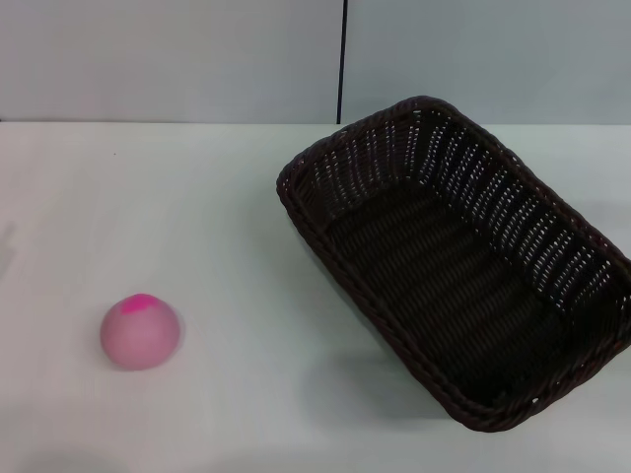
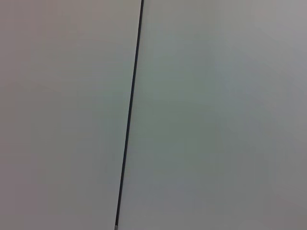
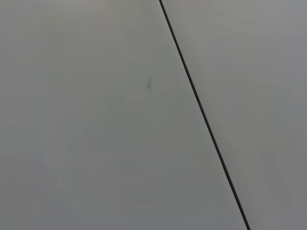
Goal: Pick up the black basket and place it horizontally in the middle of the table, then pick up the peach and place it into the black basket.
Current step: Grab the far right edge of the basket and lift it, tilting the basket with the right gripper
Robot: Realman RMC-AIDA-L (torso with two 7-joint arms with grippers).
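The black basket (image 1: 463, 266) is a large dark woven wicker basket standing on the right half of the white table (image 1: 237, 246), turned at a slant, its near corner at the right edge of the head view. It is empty. The peach (image 1: 140, 331), pale pink with a magenta patch on top, sits on the table at the near left, well apart from the basket. Neither gripper shows in any view. Both wrist views show only a plain grey wall with a thin dark seam.
A grey wall (image 1: 177, 59) with a dark vertical seam (image 1: 341, 59) rises behind the table's far edge. Bare tabletop lies between the peach and the basket.
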